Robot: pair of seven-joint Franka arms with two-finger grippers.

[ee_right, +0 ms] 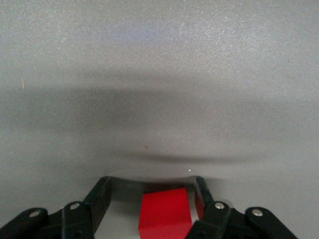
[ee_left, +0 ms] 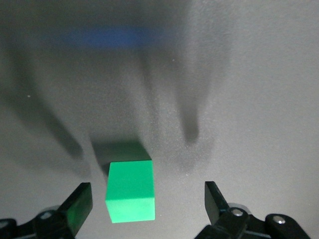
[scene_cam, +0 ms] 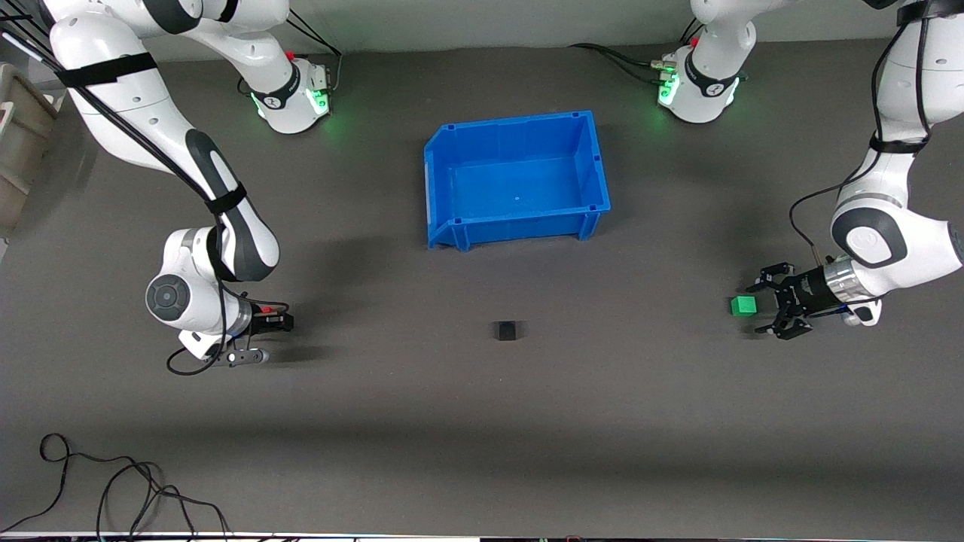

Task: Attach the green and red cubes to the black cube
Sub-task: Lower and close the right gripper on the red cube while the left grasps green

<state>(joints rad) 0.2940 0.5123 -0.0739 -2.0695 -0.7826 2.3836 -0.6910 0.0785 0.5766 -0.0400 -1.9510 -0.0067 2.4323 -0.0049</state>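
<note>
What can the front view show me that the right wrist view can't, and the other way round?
Only the front view shows the blue bin, the black cube, the green cube and the open left gripper around it. Only the right wrist view shows the red cube, sitting between that gripper's fingers, apart from at least one of them. Both show the dark table and the right gripper, low near the right arm's end.

Even overhead light; soft arm shadows on table (scene_cam: pixel 482 421); wrist views blurry.
</note>
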